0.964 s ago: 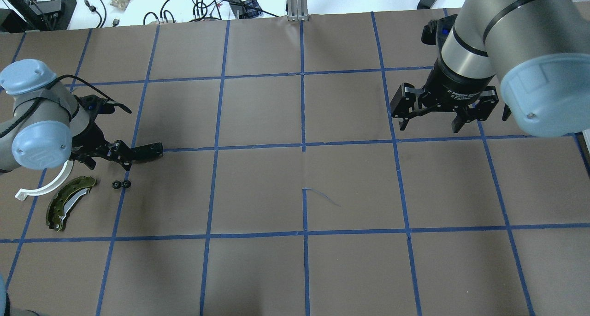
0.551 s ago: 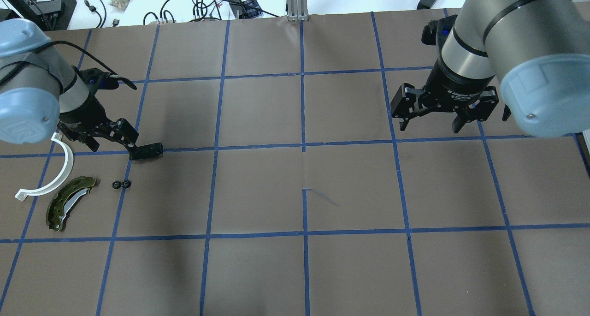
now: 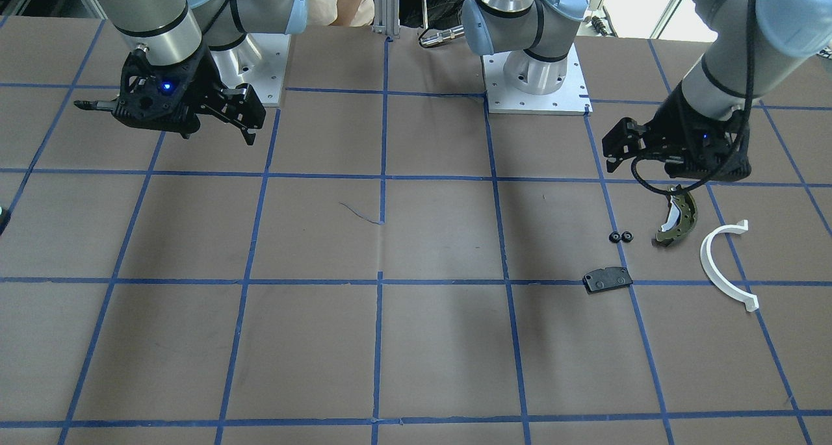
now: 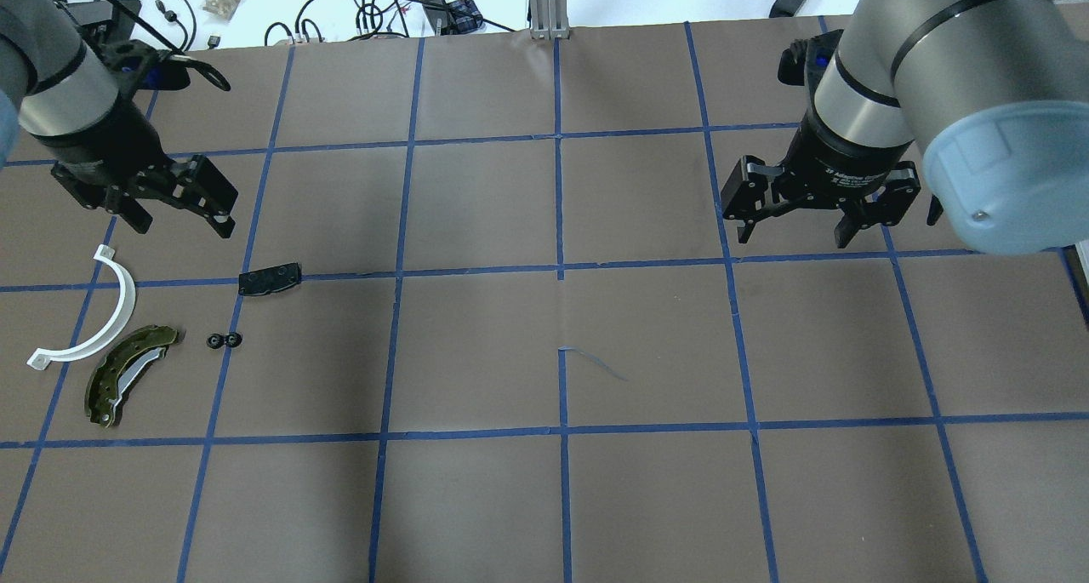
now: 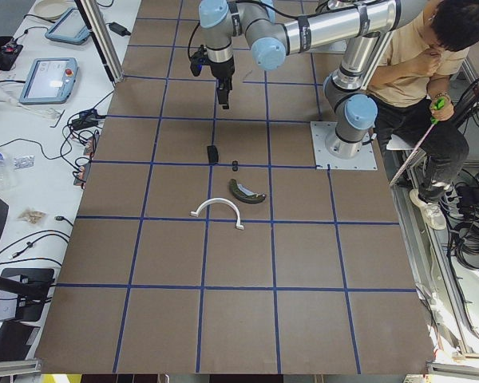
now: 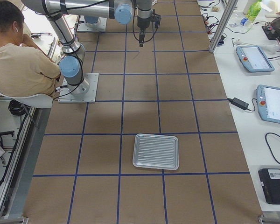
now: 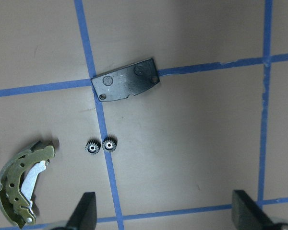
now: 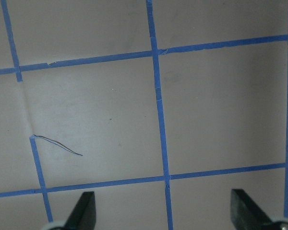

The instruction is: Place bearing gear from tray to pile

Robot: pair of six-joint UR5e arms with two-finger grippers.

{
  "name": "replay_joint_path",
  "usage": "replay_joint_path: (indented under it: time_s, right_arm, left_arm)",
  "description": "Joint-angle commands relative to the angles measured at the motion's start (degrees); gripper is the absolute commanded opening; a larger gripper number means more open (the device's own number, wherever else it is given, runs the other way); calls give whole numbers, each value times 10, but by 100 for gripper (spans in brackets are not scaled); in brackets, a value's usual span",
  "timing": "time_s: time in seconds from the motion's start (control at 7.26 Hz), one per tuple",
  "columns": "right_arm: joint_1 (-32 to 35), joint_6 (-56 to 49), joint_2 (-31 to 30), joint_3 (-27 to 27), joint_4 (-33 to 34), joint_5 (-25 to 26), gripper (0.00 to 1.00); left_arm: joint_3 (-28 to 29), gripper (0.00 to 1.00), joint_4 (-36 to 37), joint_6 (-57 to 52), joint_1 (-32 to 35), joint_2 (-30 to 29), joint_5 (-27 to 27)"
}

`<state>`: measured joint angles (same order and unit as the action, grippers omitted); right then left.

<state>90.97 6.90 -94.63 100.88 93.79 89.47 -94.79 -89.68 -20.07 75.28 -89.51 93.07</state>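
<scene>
Seen from overhead, the left gripper (image 4: 183, 225), jaws apart and empty, hangs at 11 o'clock of two small black toothed bearing gears (image 4: 225, 340) lying at 2 o'clock of the olive-green curved brake shoe (image 4: 106, 387); a straight rise should disturb nothing.

left end effector (image 4: 180, 219) raised, jaws spread, pointing down, right end effector (image 4: 793, 232) raised, jaws spread, pointing down

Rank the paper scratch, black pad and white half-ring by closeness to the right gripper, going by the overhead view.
1. Scratch, mid-table, nearest the right gripper.
2. Black pad, on a tape line far to the left.
3. White half-ring, farthest, near the left edge.
</scene>
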Motion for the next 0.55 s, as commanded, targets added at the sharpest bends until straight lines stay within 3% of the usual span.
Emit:
replay_joint_path:
  time_s: [0.0,0.14,0.41]
  right_arm:
    - [0,0,1,0,-4,1,100]
    - [0,0,1,0,0,0,100]
    - [0,0,1,0,3,-1,100]
  left_arm:
    - [19,100,-23,3,2,21,4]
    - [17,100,-23,7,7,19,-3]
    - [27,100,-16,39,76,11,-30]
